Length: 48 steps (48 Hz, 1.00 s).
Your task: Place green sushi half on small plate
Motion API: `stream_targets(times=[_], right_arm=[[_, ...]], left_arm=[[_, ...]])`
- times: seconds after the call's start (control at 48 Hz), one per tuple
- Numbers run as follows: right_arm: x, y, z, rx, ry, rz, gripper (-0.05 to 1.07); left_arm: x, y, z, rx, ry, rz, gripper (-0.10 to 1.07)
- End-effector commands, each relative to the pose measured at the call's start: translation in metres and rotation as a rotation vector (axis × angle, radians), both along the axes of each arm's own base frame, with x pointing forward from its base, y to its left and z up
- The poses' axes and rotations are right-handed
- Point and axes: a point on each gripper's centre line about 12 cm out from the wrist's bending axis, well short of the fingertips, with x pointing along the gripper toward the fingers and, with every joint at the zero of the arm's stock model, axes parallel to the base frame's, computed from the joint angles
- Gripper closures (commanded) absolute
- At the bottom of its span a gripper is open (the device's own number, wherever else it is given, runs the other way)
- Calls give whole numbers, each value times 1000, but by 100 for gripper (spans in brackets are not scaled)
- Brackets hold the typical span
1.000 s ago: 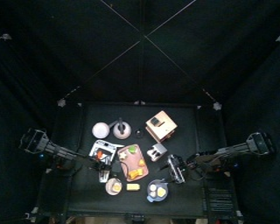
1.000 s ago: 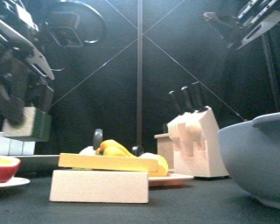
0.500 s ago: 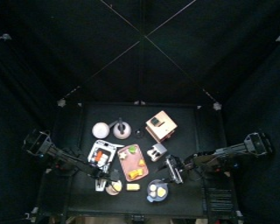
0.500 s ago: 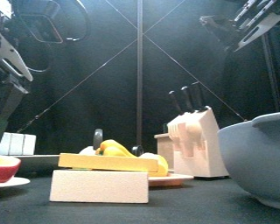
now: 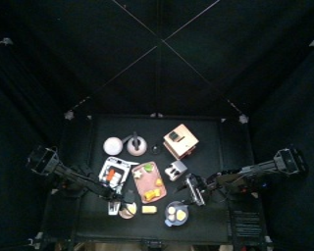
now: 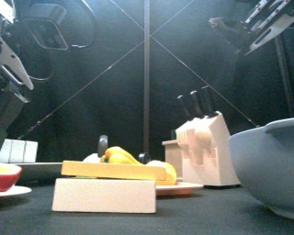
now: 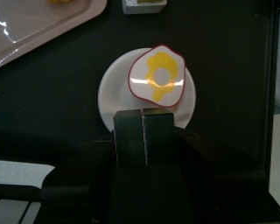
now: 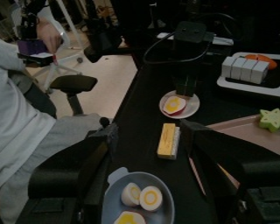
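The left gripper (image 7: 146,150) holds the green sushi half (image 7: 146,138) between wide-set jaws, low over the small plate (image 7: 154,94), apparently to set it beside the egg slice (image 7: 159,74).

left gripper (image 7: 143,162): jaws parted, pointing down | right gripper (image 8: 149,131): jaws parted, raised

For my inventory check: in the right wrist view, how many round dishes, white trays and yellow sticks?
Round dishes: 2 (small plate, dark-rimmed dish)
White tray: 1
Yellow stick: 1
Total: 4
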Motion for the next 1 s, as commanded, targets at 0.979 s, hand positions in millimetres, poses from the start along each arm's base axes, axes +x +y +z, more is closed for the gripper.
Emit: stream_targets(times=[0.979], right_arm=[[4,0,10,9,-28,0,11]], left_arm=[[4,-2,7,-33,-40,18,5]])
